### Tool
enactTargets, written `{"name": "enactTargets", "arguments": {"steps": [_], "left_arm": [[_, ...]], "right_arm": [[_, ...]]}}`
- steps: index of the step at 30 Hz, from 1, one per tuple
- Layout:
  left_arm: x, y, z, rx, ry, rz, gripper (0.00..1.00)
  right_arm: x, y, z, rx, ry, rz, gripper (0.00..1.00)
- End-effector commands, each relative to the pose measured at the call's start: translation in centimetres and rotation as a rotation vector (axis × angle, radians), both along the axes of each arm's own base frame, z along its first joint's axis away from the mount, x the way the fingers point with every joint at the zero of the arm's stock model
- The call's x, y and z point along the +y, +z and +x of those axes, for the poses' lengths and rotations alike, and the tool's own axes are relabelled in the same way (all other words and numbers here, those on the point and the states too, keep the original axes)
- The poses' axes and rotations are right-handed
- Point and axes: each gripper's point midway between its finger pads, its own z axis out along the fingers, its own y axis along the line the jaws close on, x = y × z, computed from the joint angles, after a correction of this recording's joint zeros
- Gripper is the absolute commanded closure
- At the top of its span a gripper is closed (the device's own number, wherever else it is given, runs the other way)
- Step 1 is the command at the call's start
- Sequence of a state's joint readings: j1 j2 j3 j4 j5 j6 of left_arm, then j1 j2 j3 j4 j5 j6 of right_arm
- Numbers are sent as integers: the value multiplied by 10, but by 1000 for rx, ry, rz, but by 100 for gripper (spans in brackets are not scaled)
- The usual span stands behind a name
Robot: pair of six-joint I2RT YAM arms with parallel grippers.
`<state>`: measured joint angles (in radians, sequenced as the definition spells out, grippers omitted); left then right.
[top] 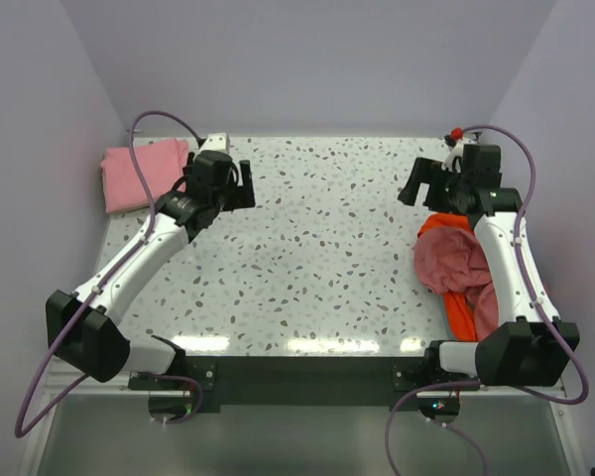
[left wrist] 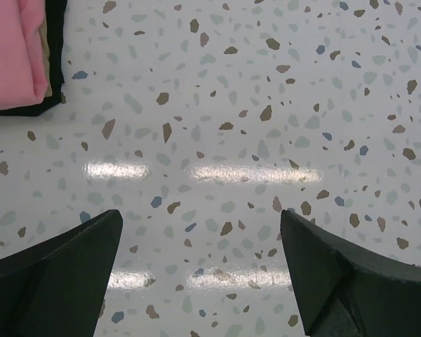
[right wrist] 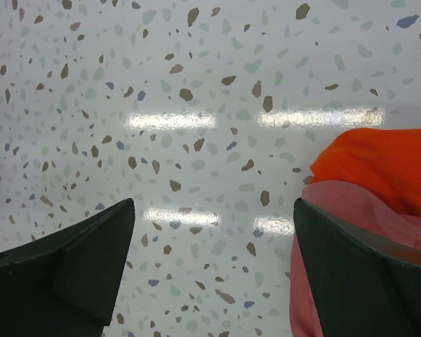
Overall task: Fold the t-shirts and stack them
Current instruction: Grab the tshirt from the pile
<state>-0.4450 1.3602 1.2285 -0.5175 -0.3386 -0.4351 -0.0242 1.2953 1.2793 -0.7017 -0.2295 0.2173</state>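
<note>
From the top camera I see the speckled table (top: 317, 258) with both arms reaching toward the far side. The left gripper (top: 242, 186) hangs over bare tabletop, just beside the lighter pink t-shirt (top: 139, 174), which lies folded in the far left corner. A purple cable (top: 144, 134) loops over that shirt. The right gripper (top: 415, 184) hovers near the far right. Nearer the camera, the rose-red t-shirt (top: 454, 260) sits crumpled at the right edge, with the orange t-shirt (top: 464, 315) tangled in and showing above and below it. The right arm's white link (top: 511, 268) crosses over part of that heap.

On the left wrist camera the left gripper (left wrist: 200, 225) has its jaws wide apart with nothing but tabletop between them. The lighter pink t-shirt (left wrist: 14, 49) fills the upper left corner, well clear of the fingers (left wrist: 56, 281). A dark strip (left wrist: 55, 63) edges it; I can't tell what that is.

On the right wrist camera the right gripper (right wrist: 214, 207) is spread wide too, holding nothing. The orange t-shirt (right wrist: 382, 161) lies partly under the rose-red t-shirt (right wrist: 344, 207), right by the right-hand finger (right wrist: 358, 281), which covers the cloth's lower part.
</note>
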Motion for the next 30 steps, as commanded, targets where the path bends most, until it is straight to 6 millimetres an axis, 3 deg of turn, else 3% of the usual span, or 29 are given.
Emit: {"name": "enactTargets", "arguments": {"steps": [1,9,16,20,30], "left_arm": [[10,18,2,-71,40,-9,0],[14,24,4,-98,56,7,0],[-12,21,9,-81,-47,-68,0],[-22,20,10,-74,-74,-107,0],[-20,6,6,-50,-82,-93,0]], "right_arm": [[5,11,-1,-50,33,2,1],[-1,6,-4,-27,10,-21,1],[-69,-22,-6,175,-296,-242,1],[-105,-42,-12,260,-461,-216,1],[-133,-69,-29,284,-565,-253,1]]}}
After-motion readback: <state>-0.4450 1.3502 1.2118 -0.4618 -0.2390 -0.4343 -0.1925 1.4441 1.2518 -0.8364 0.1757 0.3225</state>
